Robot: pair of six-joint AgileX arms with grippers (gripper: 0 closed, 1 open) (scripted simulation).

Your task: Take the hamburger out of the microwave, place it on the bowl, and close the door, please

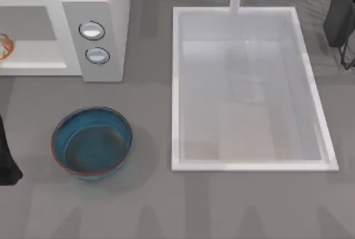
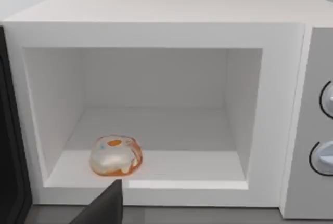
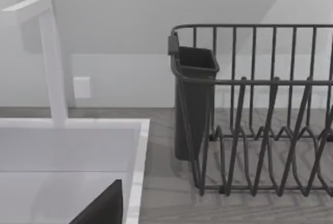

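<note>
- The microwave (image 1: 83,23) is set at the far left corner of the counter (image 1: 166,211), with its cavity open; the door (image 2: 10,146) is seen swung aside as a dark slab at the cavity's edge.
- The hamburger (image 2: 115,155) is seen lying on the cavity floor, near the front lip and toward the hinge side.
- The bowl (image 1: 92,142) is found empty at the left of the counter, in front of the microwave and beside the sink (image 1: 252,166).
- The left gripper (image 2: 104,208) is held just in front of the cavity, low before the hamburger and apart from it; whether its fingers are released or clenched cannot be told.
- The right arm is parked at the far right, facing the dish rack (image 3: 260,115).
- The step in hand is judged to be the reach for the hamburger; next, a level entry into the cavity is called for.
</note>
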